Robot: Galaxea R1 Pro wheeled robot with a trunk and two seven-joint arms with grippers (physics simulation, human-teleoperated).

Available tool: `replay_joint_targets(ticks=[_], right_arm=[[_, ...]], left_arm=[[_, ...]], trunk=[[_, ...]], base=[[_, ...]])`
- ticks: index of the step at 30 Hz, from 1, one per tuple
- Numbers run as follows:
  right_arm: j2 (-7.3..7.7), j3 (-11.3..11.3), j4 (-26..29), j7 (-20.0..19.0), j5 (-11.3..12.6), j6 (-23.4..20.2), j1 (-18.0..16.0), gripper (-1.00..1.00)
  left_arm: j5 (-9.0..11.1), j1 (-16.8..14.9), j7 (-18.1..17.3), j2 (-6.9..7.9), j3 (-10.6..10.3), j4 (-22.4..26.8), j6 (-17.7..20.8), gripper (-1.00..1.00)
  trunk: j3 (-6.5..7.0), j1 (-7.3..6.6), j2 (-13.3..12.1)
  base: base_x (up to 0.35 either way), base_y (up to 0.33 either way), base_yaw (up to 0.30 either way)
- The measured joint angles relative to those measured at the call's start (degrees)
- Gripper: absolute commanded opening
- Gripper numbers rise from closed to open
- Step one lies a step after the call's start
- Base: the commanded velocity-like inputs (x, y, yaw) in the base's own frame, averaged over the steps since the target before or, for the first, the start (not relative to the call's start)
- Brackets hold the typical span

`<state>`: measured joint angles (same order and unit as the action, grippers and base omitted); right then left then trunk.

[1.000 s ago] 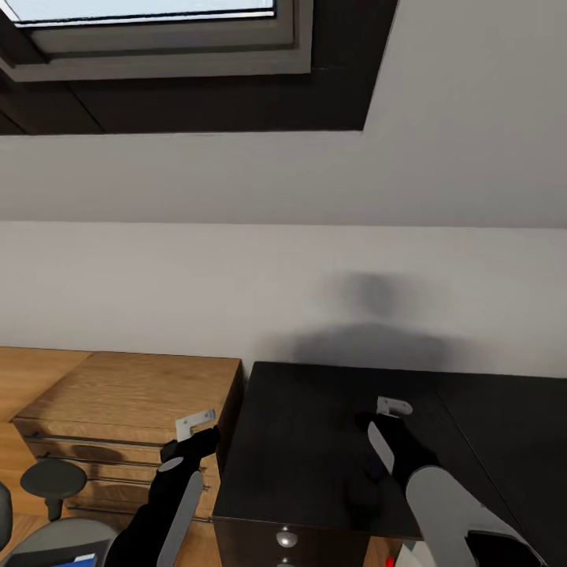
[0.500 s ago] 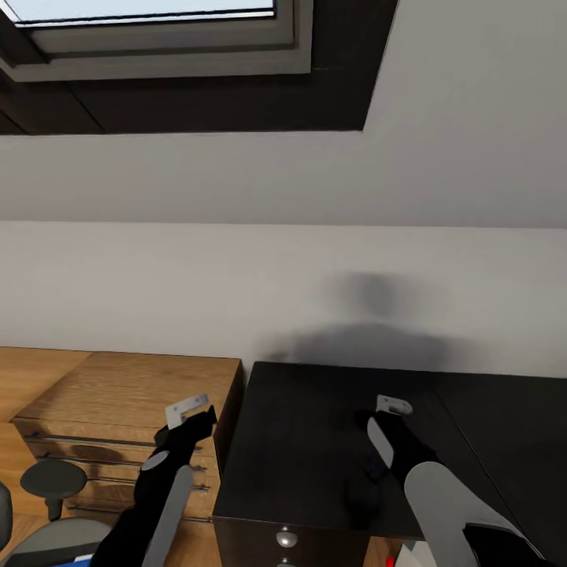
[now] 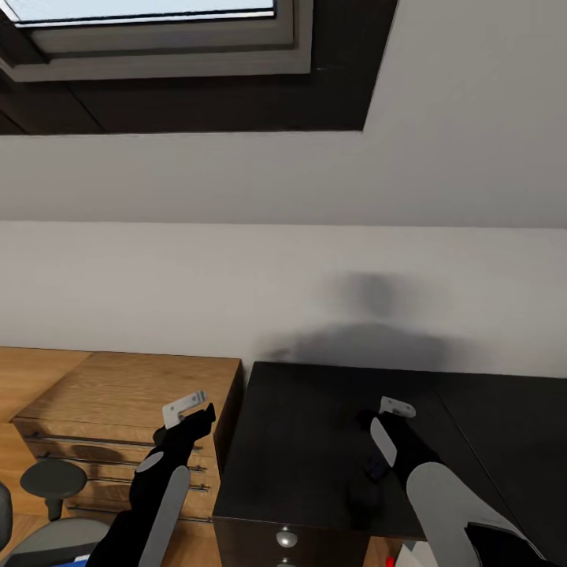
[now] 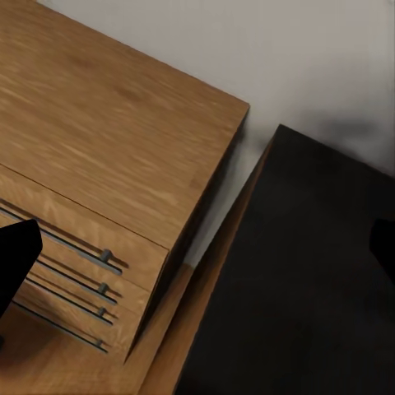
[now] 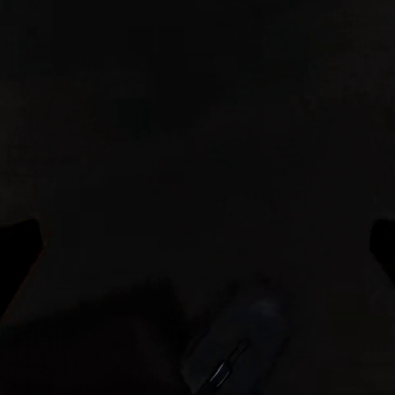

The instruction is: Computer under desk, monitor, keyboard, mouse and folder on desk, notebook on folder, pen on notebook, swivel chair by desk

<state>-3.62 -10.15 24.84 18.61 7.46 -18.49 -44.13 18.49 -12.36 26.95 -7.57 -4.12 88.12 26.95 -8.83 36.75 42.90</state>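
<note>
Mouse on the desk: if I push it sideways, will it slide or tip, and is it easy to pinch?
The mouse looks low and rounded, so it will probably slide rather than tip. The desk top looks smooth, so even a light push may send it skating. Its curved shell could slip out of a pinch.

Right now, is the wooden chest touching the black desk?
Apart. The left wrist view shows a strip of pale wall running between the chest and the desk.
</note>
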Motion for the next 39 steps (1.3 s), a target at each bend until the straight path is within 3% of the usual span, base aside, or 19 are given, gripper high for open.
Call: replay_joint_targets(ticks=[7,26,39], right_arm=[[-0.06,0.0,-0.1,0.0,0.0,0.2,0.0,1.0],[0.13,-0.2,-0.9,0.1,0.2,0.0,-0.1,1.0],[0.18,-0.5,-3.9,2.3,0.5,-0.1,-0.1,1.0]], left_arm=[[0.1,0.0,0.0,0.0,0.0,0.0,0.0,1.0],[0.0,0.0,0.1,-0.01,0.0,0.0,-0.1,1.0],[0.0,0.0,0.1,0.0,0.0,0.0,-0.1,1.0]], trunk=[[0.0,0.0,0.0],[-3.42,4.17,7.6],[-5.76,7.03,12.8]], base=[[0.0,0.0,0.0],[0.0,0.0,0.0],[0.0,0.0,0.0]])
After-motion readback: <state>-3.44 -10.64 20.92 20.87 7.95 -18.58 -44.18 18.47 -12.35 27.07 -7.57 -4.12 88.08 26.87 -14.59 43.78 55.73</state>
